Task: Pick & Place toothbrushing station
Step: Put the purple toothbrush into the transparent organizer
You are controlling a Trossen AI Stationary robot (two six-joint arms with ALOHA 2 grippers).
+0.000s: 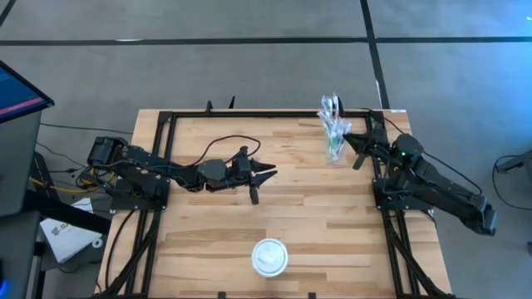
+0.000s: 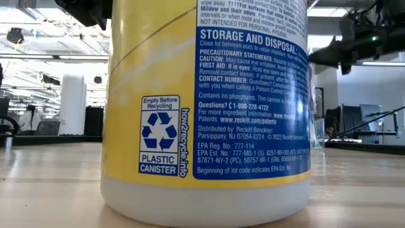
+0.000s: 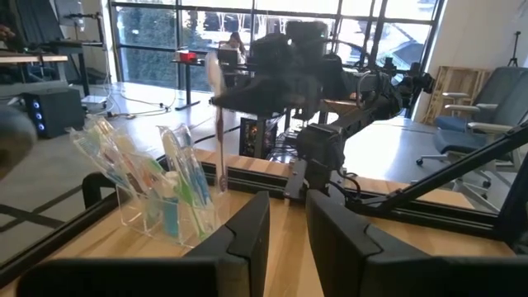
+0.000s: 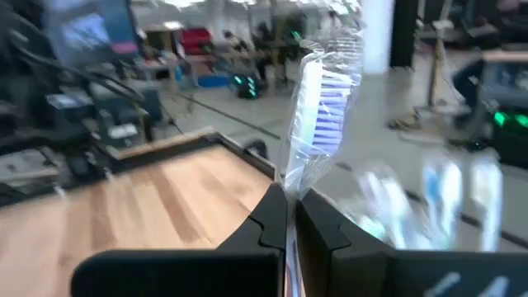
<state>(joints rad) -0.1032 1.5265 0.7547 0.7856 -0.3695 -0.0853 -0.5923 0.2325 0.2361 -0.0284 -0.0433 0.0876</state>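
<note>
Right gripper (image 4: 287,216): clamped on a wrapped toothbrush (image 4: 318,103), lifted beside the clear holder (image 1: 334,133) at the table's far right edge.
Left gripper (image 1: 259,177): idle mid-table, fingers partly apart, empty.
Holder: packed with brushes.
Risk: slim handle may pivot, or snag neighbours and tip the holder.

Low view, your inventory:
- One yellow plastic canister (image 2: 152,107), upright on the wooden worktop (image 2: 50,183), close before you and filling most of the view; blue label panel (image 2: 253,101) with white print; recycling mark.
- Dark arm parts (image 2: 361,35) at upper right.
- Room beyond.
</note>
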